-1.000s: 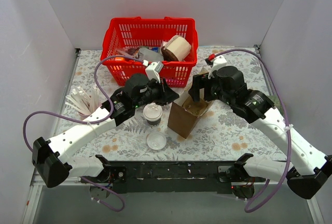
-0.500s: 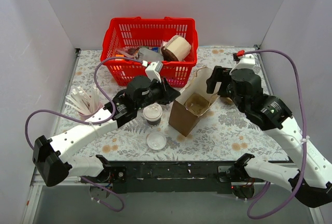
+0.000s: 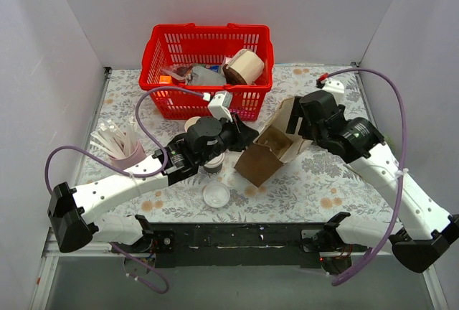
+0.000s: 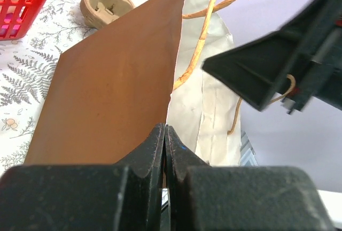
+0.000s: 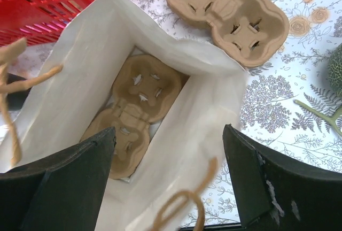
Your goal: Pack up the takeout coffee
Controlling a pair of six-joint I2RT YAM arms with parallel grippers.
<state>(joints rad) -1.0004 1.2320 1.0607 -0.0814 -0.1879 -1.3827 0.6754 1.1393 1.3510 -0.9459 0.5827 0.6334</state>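
Observation:
The takeout coffee (image 3: 213,168) stands left of the brown paper bag (image 3: 267,153). Only a bit of its dark wall shows under my left arm, and its lid is mostly hidden. My left gripper (image 3: 250,136) is shut on the bag's near rim. In the left wrist view the bag's edge (image 4: 173,76) runs down into the shut jaws of the left gripper (image 4: 165,133). My right gripper (image 5: 168,183) hangs open over the bag's mouth, one finger on each side of the bag's white inner wall (image 5: 187,129). A cardboard cup carrier (image 5: 133,110) lies in the bag's bottom.
A loose white lid (image 3: 216,194) lies in front of the cup. The red basket (image 3: 154,52) with several items stands at the back. A cup of stirrers (image 3: 118,145) is at the left. Another cup carrier (image 5: 230,12) lies on the table behind the bag.
My right gripper swung out to the right, then came back over the bag's far rim. The left arm shifted right over the cup, and the bag leans and gapes wider.

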